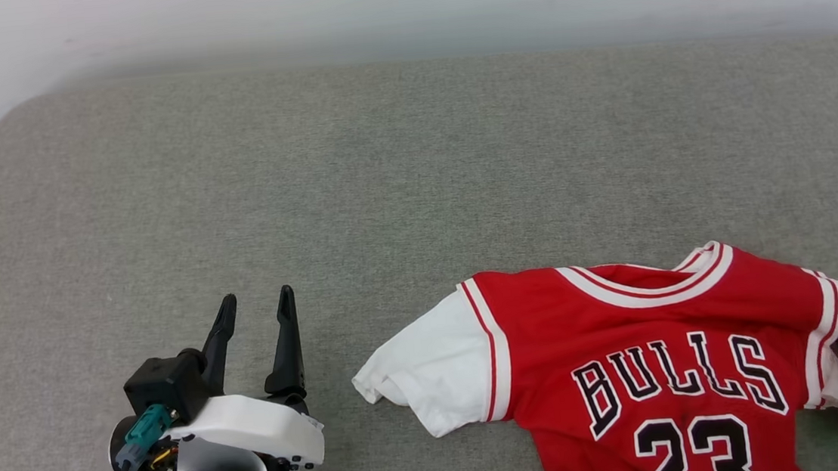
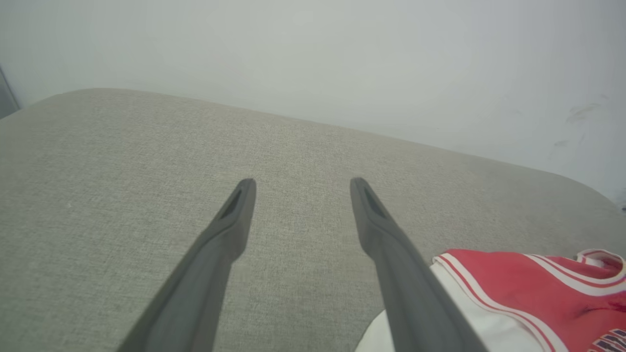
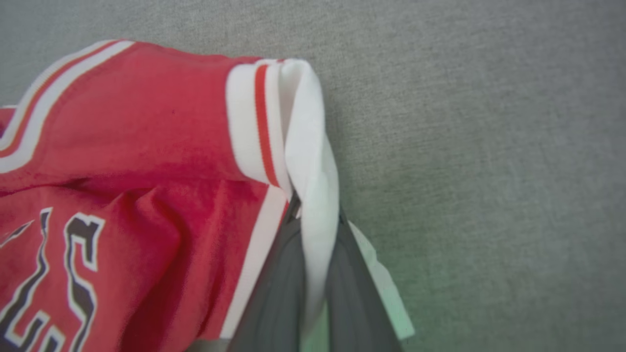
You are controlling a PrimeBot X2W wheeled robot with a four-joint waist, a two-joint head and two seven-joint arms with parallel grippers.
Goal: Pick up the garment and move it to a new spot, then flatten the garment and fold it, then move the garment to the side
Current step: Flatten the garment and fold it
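Garment (image 1: pixel 624 324) sleeve clamped, right pincer (image 3: pixel 317 212) closed

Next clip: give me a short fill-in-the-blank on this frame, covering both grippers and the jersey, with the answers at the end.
1. The right gripper is shut on the garment, pinching its white ____.
2. The left gripper touches no cloth, and its fingers stand ____.
3. The black numerals on the garment read ____.
4. The word printed above those numerals is ____.

Missing words: sleeve; open; 23; BULLS
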